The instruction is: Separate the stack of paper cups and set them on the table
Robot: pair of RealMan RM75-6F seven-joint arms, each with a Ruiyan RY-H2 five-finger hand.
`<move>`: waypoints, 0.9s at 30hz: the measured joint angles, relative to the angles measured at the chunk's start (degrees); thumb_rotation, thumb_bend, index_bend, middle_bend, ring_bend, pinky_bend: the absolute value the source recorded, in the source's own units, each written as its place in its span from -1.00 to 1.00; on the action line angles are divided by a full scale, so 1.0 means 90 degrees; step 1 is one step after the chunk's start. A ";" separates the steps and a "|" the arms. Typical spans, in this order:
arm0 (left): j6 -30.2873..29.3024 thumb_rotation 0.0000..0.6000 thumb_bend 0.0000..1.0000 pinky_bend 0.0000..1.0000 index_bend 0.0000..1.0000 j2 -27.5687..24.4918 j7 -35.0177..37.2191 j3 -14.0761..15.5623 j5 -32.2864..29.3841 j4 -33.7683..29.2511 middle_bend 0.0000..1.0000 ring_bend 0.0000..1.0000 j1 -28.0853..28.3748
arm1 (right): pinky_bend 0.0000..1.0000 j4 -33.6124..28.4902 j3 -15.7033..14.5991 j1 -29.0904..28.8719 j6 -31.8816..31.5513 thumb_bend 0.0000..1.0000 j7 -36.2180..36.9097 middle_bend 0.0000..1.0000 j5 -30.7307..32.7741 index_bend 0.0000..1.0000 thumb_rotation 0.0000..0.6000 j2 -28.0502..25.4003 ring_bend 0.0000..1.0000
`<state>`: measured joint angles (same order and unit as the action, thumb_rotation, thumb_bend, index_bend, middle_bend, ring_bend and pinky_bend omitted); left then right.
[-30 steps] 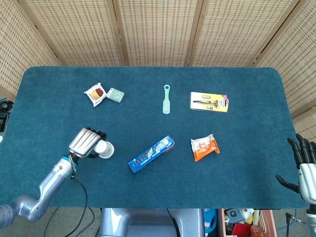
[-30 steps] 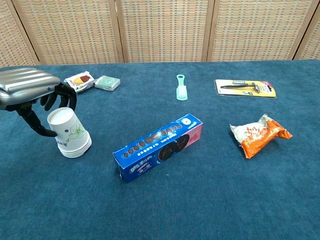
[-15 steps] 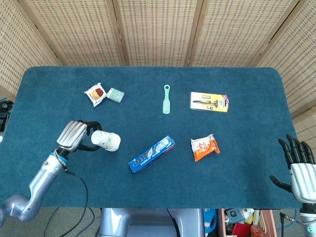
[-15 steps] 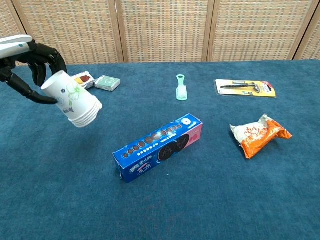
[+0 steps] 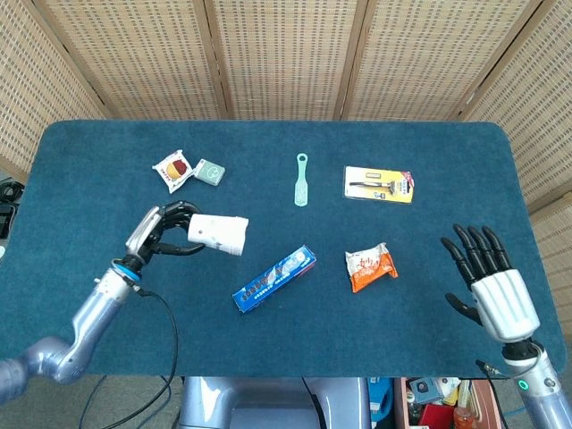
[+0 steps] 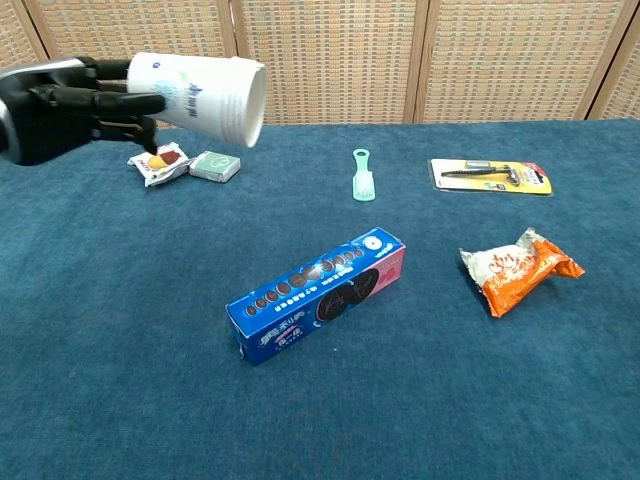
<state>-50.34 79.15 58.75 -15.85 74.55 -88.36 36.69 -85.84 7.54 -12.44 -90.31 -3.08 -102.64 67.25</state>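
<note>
paper cups (image 5: 219, 232), stacked, lie on their side in the head view, held off the blue table (image 5: 429, 304) by the left hand (image 5: 161, 231), rims pointing right above the cookie box (image 5: 275, 279); the right hand (image 5: 492, 277) hangs empty with fingers spread near the table's right front edge. chest view: the left hand (image 6: 70, 105) grips the stack's base, the cups (image 6: 200, 85) raised and tipped sideways near the snack packets (image 6: 185, 163).
</note>
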 measured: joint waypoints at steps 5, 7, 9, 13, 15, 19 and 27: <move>0.0846 1.00 -0.63 -0.01 0.03 0.0470 0.0405 -0.0314 -0.0377 0.0191 0.07 0.14 0.0562 | -1.00 0.0083 0.0107 -0.0464 0.0334 -1.00 0.0309 -0.95 -0.0133 -0.66 1.00 -0.0084 -1.00; 0.1102 1.00 -0.62 -0.01 0.03 0.0663 0.0503 -0.0446 -0.0479 0.0323 0.07 0.14 0.0797 | -1.00 0.0079 0.0160 -0.0603 0.0416 -1.00 0.0440 -0.93 -0.0157 -0.62 1.00 -0.0130 -1.00; 0.1277 1.00 -0.61 -0.01 0.03 0.0817 0.0555 -0.0554 -0.0530 0.0460 0.07 0.14 0.0982 | -1.00 0.0077 0.0207 -0.0739 0.0483 -1.00 0.0558 -0.90 -0.0187 -0.57 1.00 -0.0175 -1.00; 0.1518 1.00 -0.56 -0.01 0.03 0.1085 0.0564 -0.0720 -0.0622 0.0656 0.07 0.14 0.1283 | -1.00 0.0027 0.0261 -0.1027 0.0673 -1.00 0.0781 -0.84 -0.0250 -0.43 1.00 -0.0280 -1.00; 0.1645 1.00 -0.55 -0.01 0.03 0.1222 0.0514 -0.0788 -0.0689 0.0757 0.07 0.14 0.1438 | -1.00 0.0017 0.0302 -0.1218 0.0749 -0.94 0.0867 -0.79 -0.0329 -0.34 1.00 -0.0322 -1.00; 0.1804 1.00 -0.55 -0.01 0.03 0.1428 0.0363 -0.0879 -0.0802 0.0865 0.07 0.14 0.1661 | -1.00 0.0111 0.0401 -0.1570 0.0813 -0.81 0.0983 -0.75 -0.0535 -0.24 1.00 -0.0316 -1.00; 0.1877 1.00 -0.55 -0.01 0.03 0.1789 -0.0054 -0.0962 -0.1128 0.0925 0.07 0.14 0.1868 | -0.92 0.0647 0.0556 -0.2454 0.1008 -0.65 0.1294 -0.61 -0.0860 -0.06 1.00 0.0115 -0.98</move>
<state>-33.44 95.26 58.27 -24.51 64.40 -80.04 53.50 -80.02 12.54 -34.53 -81.24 8.56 -110.39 68.28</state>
